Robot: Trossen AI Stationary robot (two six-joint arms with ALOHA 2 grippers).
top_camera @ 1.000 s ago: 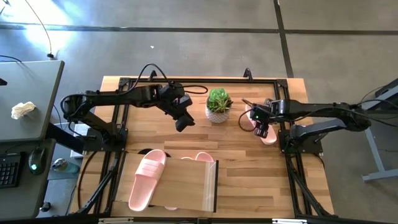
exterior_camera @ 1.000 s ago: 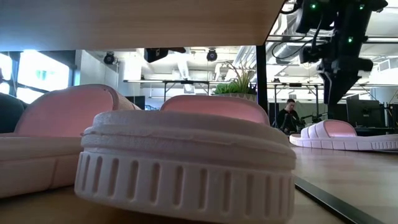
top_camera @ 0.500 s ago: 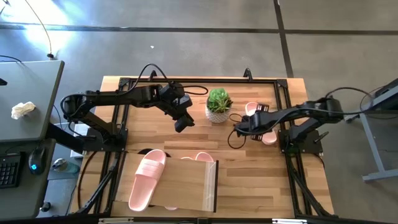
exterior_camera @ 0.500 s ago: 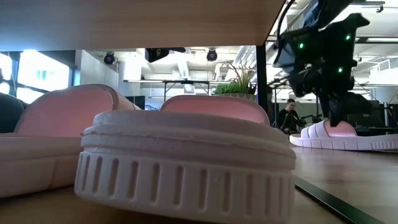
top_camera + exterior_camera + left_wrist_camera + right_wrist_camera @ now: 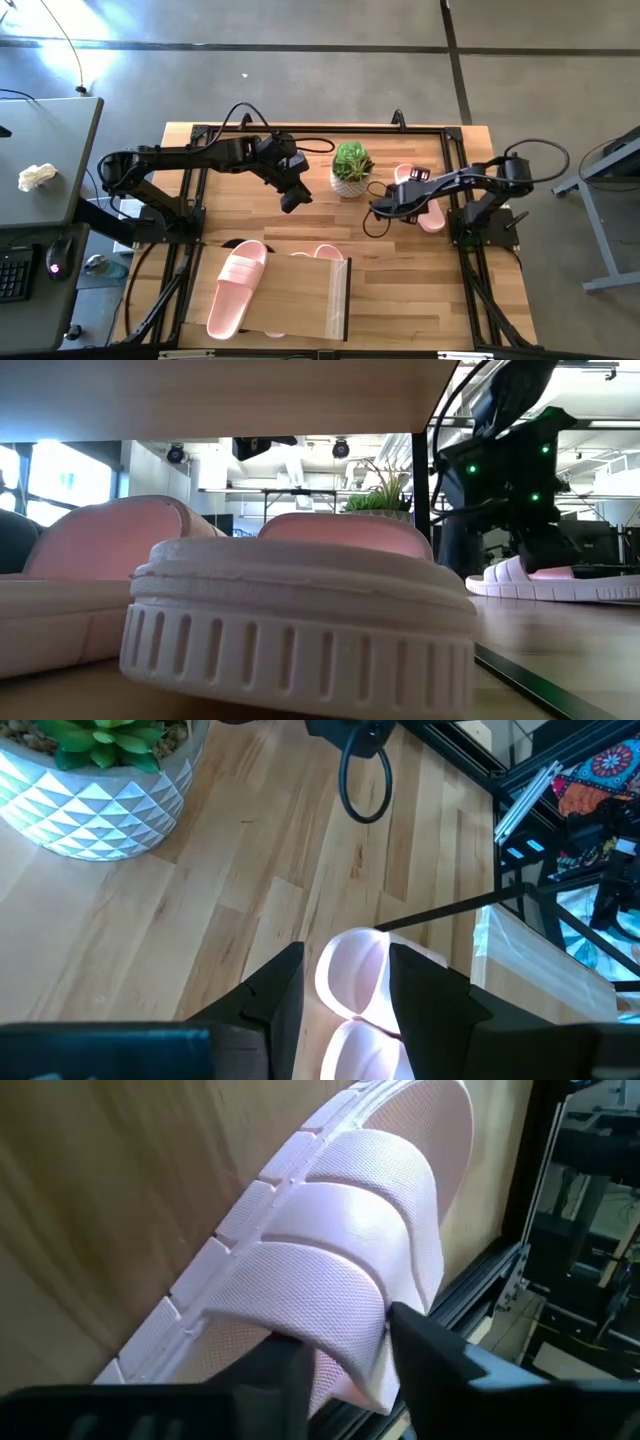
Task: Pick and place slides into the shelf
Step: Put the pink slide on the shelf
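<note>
A light pink slide [image 5: 432, 219] lies sole-down on the table's right side along the black frame rail. Its ribbed strap [image 5: 340, 1250] fills the right wrist view. My right gripper [image 5: 350, 1350] is tipped down on that strap and closing on it. It also shows low over the slide [image 5: 575, 585] in the low view. My left gripper [image 5: 292, 200] hangs open above the table's middle, holding nothing. The shelf [image 5: 300, 300] stands at the near edge. One pink slide [image 5: 238, 287] lies on its top, and others [image 5: 300, 630] lie under it. My right gripper has the near edge of the slide's strap [image 5: 372, 1372] between its two fingers, one finger [image 5: 430, 1348] on the rail side and the other across the strap's top. It comes slanting down from above. The slide rests flat on the table.
A potted green plant [image 5: 350, 168] stands between the two grippers, close to the right one. The black frame rail [image 5: 470, 1300] runs right beside the slide. Cables loop over the wood near the plant [image 5: 362, 780]. Bare wood lies between plant and shelf.
My right gripper has come down and tipped forward onto the pink slide by the rail, shifting a little toward the plant as its arm folded upward. The slide has stayed in place. My left arm has kept still.
</note>
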